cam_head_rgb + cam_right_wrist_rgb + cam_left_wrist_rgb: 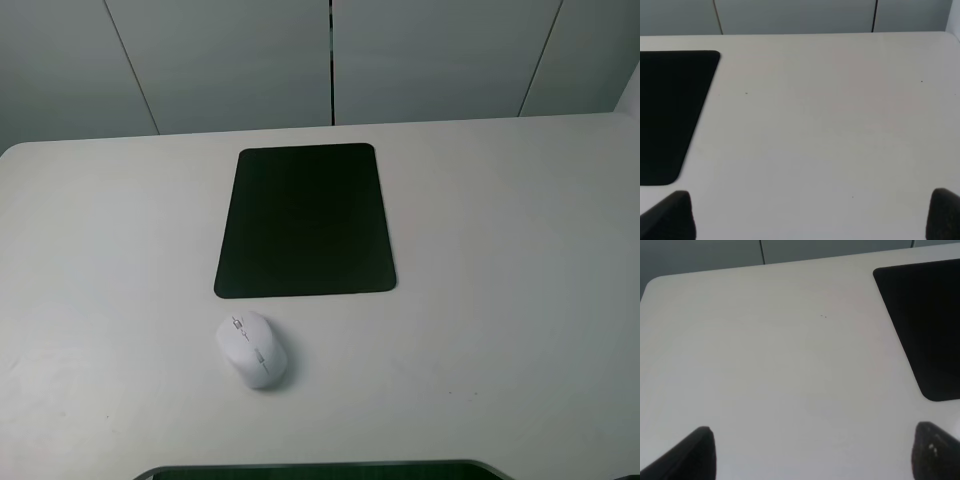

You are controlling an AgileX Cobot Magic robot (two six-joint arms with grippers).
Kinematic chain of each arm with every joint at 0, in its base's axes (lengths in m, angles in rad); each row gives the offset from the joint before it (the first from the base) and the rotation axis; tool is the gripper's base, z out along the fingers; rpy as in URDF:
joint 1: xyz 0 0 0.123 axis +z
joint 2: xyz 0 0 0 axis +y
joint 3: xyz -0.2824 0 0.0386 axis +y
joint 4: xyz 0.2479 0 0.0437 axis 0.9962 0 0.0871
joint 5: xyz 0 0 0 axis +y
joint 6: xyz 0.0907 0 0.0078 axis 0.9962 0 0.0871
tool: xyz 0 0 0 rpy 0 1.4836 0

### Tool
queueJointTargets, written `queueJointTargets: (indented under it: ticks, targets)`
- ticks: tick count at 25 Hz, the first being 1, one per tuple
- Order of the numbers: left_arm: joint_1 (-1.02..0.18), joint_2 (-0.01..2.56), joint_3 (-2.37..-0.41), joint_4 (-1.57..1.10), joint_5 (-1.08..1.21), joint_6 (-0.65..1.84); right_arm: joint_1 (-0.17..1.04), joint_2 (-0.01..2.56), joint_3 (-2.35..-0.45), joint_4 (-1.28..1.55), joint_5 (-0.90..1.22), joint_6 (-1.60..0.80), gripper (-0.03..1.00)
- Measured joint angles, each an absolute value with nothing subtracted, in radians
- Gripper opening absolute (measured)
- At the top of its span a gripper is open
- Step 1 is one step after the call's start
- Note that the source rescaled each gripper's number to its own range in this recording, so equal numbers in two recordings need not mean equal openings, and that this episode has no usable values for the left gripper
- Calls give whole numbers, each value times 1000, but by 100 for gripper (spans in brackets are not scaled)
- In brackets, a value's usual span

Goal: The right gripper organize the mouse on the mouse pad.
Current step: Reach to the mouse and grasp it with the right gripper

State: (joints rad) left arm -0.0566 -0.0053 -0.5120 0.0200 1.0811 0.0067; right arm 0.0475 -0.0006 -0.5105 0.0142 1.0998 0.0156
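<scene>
In the exterior high view a small white mouse (252, 348) with a grey wheel lies on the white table, just in front of the near left corner of the black mouse pad (305, 220), not touching it. Part of the mouse pad (925, 322) shows in the left wrist view, and the mouse pad (670, 110) also shows in the right wrist view. My right gripper (812, 215) stands open over bare table, well to the right of the pad, nothing between its fingertips (672, 217). My left gripper (810, 455) is open too, left of the pad. Neither wrist view shows the mouse.
The white table (500, 250) ends at a far edge against grey wall panels (330, 60). A dark edge (320, 468) lines the near side of the exterior high view. Neither arm appears in that view.
</scene>
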Motion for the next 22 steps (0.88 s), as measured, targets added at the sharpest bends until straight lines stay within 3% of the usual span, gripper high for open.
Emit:
queueJointTargets:
  ticks: [12,22]
  targets:
    - [-57,-5,-512,20,1081,7,49,30,-556,29,1124,16,100]
    - [-57,-5,-512,20,1081,7,49,443,-773,72,1107,20,100]
